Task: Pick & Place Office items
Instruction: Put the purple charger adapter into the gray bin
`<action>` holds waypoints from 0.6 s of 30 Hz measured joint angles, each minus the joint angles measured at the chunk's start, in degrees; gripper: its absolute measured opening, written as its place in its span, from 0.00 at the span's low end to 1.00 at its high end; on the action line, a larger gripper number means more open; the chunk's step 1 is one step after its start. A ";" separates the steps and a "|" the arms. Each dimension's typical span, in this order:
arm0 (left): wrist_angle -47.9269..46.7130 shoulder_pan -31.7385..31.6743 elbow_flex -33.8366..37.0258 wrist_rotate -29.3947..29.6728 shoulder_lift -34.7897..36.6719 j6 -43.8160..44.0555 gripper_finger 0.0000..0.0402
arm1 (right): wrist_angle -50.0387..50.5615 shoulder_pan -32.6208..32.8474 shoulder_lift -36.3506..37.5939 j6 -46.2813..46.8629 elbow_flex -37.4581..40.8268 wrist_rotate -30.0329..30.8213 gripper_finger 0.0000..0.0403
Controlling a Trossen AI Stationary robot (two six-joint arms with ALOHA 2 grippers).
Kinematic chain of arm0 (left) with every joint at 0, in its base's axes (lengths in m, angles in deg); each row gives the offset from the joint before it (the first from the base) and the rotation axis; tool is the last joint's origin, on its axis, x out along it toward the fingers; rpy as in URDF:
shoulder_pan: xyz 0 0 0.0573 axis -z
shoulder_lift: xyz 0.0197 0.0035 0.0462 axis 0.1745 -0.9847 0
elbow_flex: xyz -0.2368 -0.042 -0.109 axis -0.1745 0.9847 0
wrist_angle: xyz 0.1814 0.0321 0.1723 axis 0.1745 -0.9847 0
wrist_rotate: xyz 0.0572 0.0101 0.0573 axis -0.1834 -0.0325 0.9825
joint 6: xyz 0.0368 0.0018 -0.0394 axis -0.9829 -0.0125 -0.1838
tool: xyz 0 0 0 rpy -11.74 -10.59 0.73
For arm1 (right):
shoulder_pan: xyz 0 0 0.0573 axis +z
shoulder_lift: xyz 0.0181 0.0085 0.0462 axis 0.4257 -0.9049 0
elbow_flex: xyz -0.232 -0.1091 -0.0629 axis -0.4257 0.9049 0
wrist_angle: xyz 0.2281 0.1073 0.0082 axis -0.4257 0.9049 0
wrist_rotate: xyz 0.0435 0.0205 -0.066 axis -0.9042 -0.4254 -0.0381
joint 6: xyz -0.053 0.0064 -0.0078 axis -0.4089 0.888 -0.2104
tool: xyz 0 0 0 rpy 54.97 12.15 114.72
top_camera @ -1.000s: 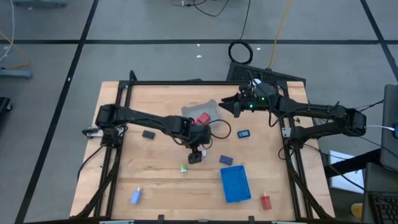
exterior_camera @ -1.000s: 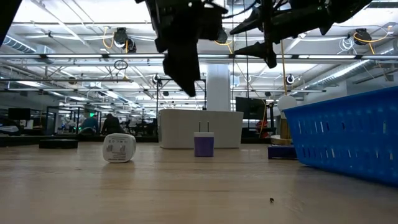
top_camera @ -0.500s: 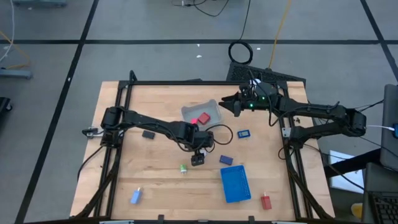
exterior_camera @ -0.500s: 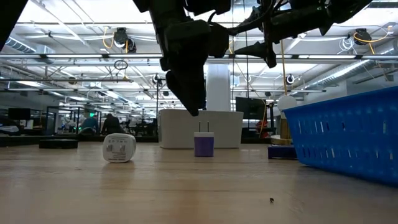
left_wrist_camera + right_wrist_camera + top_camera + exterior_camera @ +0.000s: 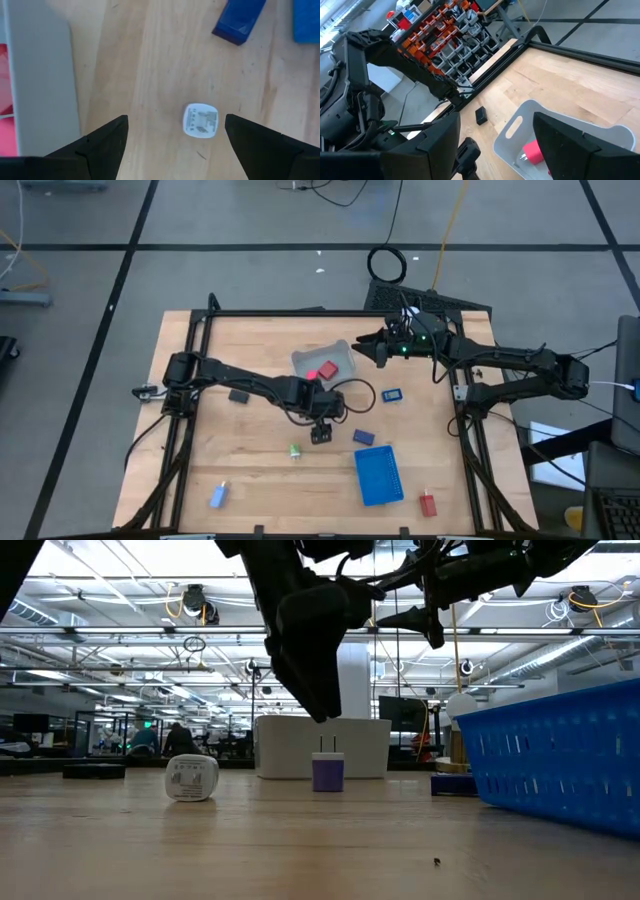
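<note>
Bare wood surrounds our left gripper (image 5: 321,435), fingers spread wide and empty, above a small white square plug (image 5: 201,120); right gripper (image 5: 366,346) hangs open beside the bin (image 5: 340,357).

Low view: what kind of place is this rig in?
Probably an industrial lab or workshop: exposed ceiling trusses with hanging lights, workbenches in the background, and orange-and-grey parts-bin racks in the right wrist view.

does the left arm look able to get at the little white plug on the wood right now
Probably yes. The left gripper hangs above the white plug with its fingers spread to either side, and only bare table lies around it. The dark blue block sits well apart.
</note>
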 joint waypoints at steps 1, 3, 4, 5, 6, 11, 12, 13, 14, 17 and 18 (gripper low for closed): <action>0.19 0.16 0.00 -0.13 0.00 0.04 0.84 | 0.00 0.00 0.00 -0.02 0.00 0.00 0.60; 0.53 0.50 0.00 -0.75 0.01 0.15 0.83 | 0.00 0.00 0.00 -0.32 0.00 0.00 0.60; 0.53 0.67 0.00 -0.94 0.02 0.51 0.82 | 0.00 0.00 0.00 -0.46 0.00 0.00 0.60; 0.51 0.90 0.00 -1.08 0.02 0.88 0.82 | 0.00 0.00 0.00 -0.62 0.00 0.00 0.60; 0.51 1.16 0.00 -1.08 0.02 1.06 0.81 | 0.00 0.00 0.00 -0.77 0.00 0.00 0.60; 1.31 2.21 0.00 -1.20 0.02 1.13 0.80 | 0.00 0.00 0.00 -1.33 0.00 0.02 0.60; 1.53 2.29 0.00 -1.08 0.02 1.17 0.80 | 0.00 0.00 0.00 -1.35 0.00 0.04 0.60; 1.85 2.41 0.00 -0.88 0.02 1.17 0.81 | 0.00 0.00 0.00 -1.48 0.00 0.05 0.60; 2.31 2.43 0.00 -0.70 -0.16 1.11 0.81 | 0.00 0.00 0.00 -1.55 0.00 0.07 0.60; 3.18 2.43 0.02 -1.03 -0.81 1.25 0.83 | -0.01 -0.11 0.00 -1.73 0.00 0.07 0.60; 3.43 2.43 0.02 -1.09 -1.33 1.38 0.83 | -0.09 -0.18 0.00 -1.73 0.00 0.06 0.60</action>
